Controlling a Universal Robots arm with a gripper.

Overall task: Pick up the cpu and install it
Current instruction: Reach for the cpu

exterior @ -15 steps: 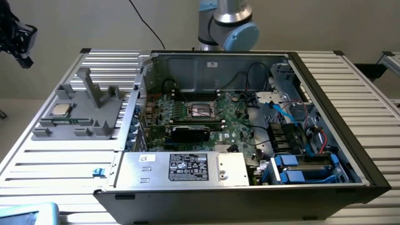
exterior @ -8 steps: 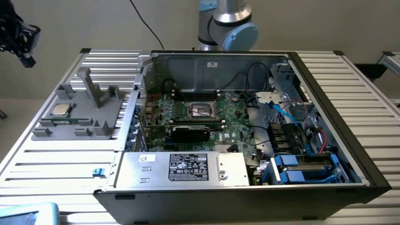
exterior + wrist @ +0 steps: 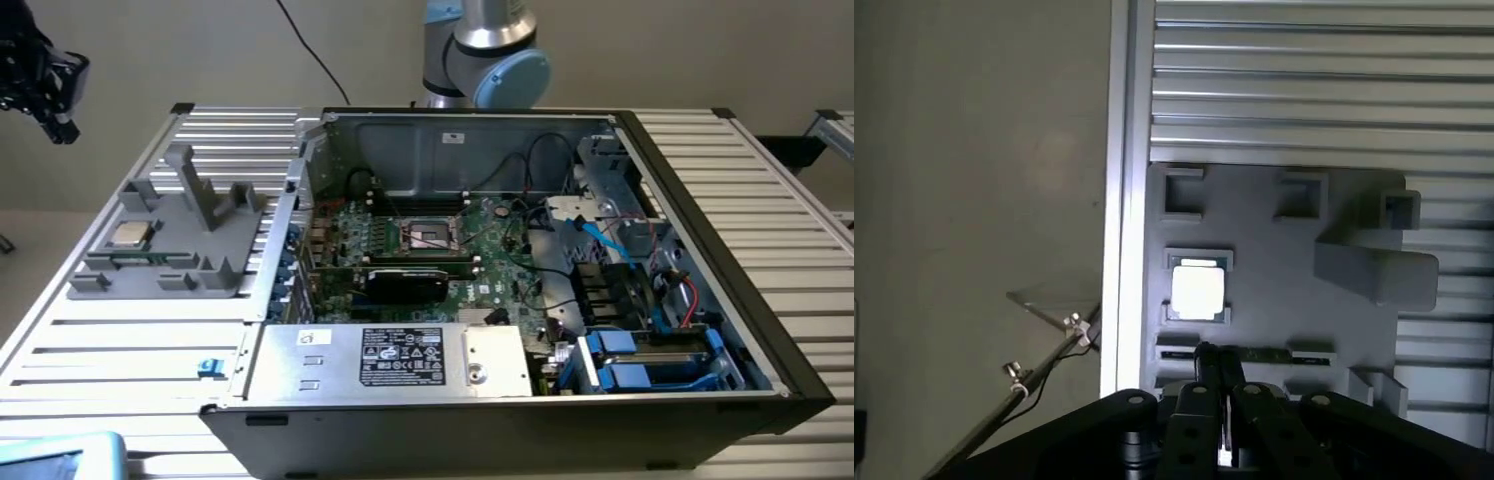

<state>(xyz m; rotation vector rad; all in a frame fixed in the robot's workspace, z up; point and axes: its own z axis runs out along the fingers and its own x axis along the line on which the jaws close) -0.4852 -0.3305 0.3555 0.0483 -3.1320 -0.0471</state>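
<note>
Pincer (image 3: 1216,352) is pinched shut with nothing in it, hovering over the grey holder block (image 3: 1274,300). The cpu (image 3: 1199,290) sits flat in a square pocket on that block, not touched. The block rests on the slatted surface (image 3: 134,350), just beside the open PC case (image 3: 454,150), on the exterior view's left.

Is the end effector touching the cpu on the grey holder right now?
Apart. In the exterior view the end effector hangs up high, with bare wall and table between it and the cpu lying on the grey holder.
</note>
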